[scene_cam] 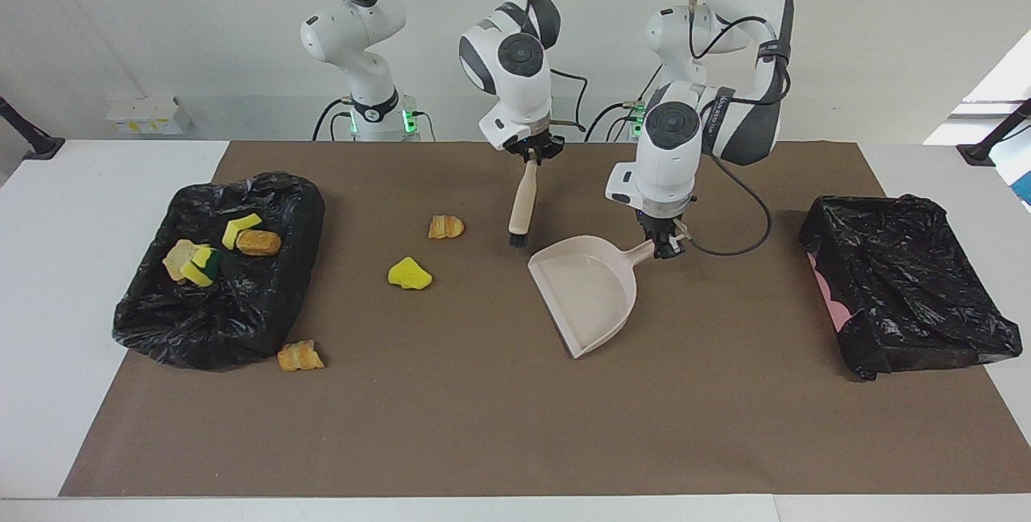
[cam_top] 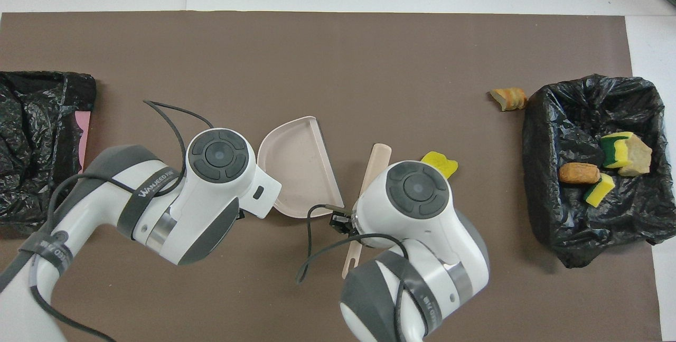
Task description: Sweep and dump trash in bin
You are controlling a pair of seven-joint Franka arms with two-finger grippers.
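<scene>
Four bits of trash sat in the black bin (scene_cam: 217, 264) at the right arm's end of the bench, and three bits (scene_cam: 409, 274) still lay on the brown mat (scene_cam: 483, 425). The left tool (scene_cam: 667, 246) was clamped on the dustpan (scene_cam: 586, 295) handle, pan low over the mat. The right tool (scene_cam: 533, 156) was clamped on the brush (scene_cam: 522, 204), pointing down beside the pan.

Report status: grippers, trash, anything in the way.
Left gripper shut on dustpan. Right gripper shut on brush. Three trash pieces loose on mat. Path clear.
</scene>
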